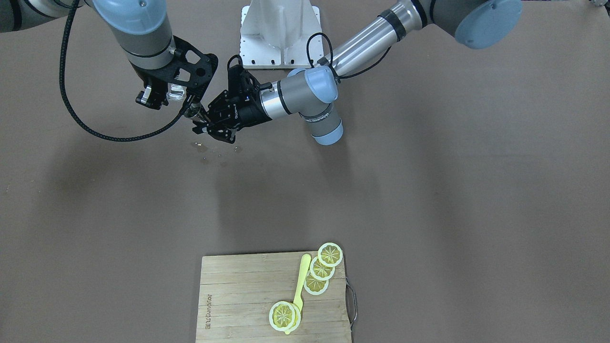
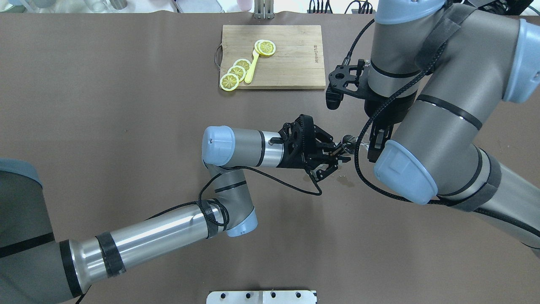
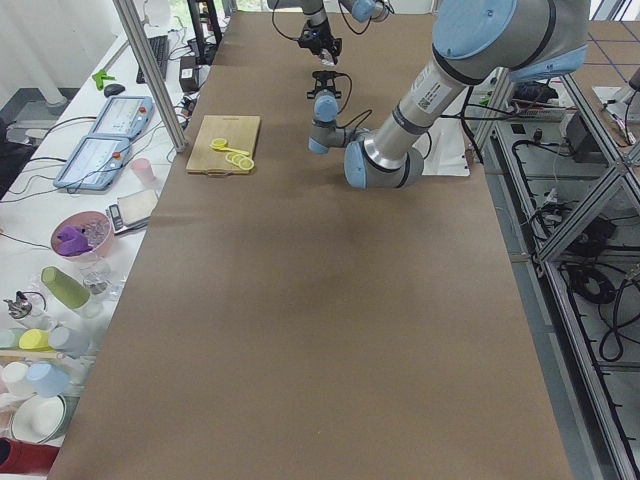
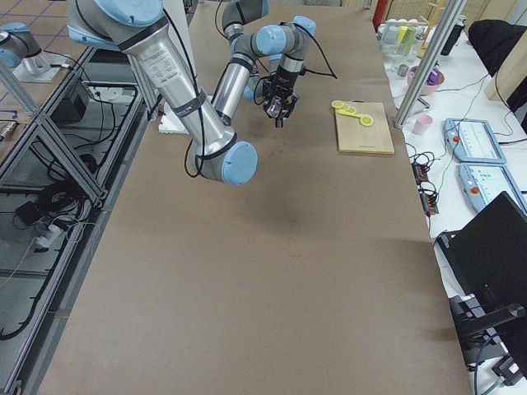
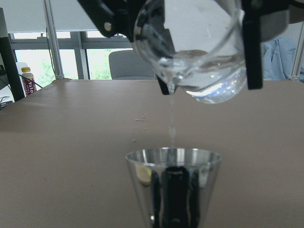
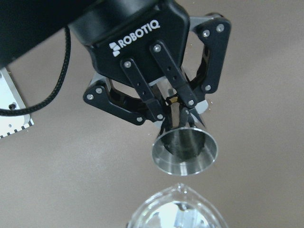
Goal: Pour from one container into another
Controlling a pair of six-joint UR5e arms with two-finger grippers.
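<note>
While the right gripper [image 1: 167,95] clamps a glass [image 5: 199,52] tipped spout-down above the table [image 1: 381,190], the left gripper [image 6: 179,111] pinches a steel cup [image 6: 184,151] upright, mouth up, directly beneath. Only the left wrist view shows the thin water stream [image 5: 172,118] (overhead hides it); droplets [image 1: 205,152] spot the table.

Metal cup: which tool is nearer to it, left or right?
Left. The left tool grips the metal cup; the right tool is above it, tilting a glass jug over it.
</note>
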